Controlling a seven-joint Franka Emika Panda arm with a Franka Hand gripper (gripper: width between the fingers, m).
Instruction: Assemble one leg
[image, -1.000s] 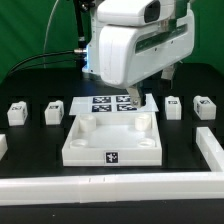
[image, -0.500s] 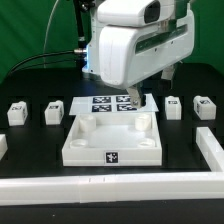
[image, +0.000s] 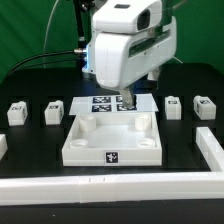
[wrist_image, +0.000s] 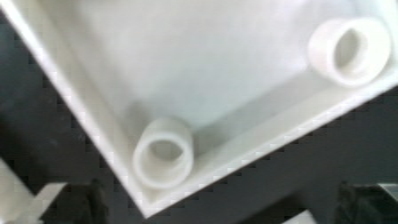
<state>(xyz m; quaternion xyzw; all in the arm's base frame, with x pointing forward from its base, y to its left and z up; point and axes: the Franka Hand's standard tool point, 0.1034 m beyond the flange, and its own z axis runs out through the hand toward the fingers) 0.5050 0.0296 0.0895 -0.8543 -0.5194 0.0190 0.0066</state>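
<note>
Four small white legs with marker tags stand in a row on the black table: two on the exterior view's left (image: 17, 112) (image: 54, 111) and two on its right (image: 174, 106) (image: 204, 107). The white square tray-like piece (image: 110, 150) lies in the middle. My gripper (image: 128, 100) hangs over the tray's back edge, far from every leg. In the wrist view the gripper (wrist_image: 205, 212) shows only as dark blurred fingers (wrist_image: 43, 205) at the picture's edges, spread wide with nothing between them. Below it is a tray corner with a round socket (wrist_image: 167, 158).
The marker board (image: 100, 104) lies behind the tray, partly under the gripper. White border rails run along the front (image: 110, 185) and the exterior view's right (image: 212, 150). A second round socket (wrist_image: 349, 50) shows in the wrist view.
The arm has shifted toward the exterior view's left, and the gripper has moved the same way along the tray's back edge. The legs and tray have not moved.
</note>
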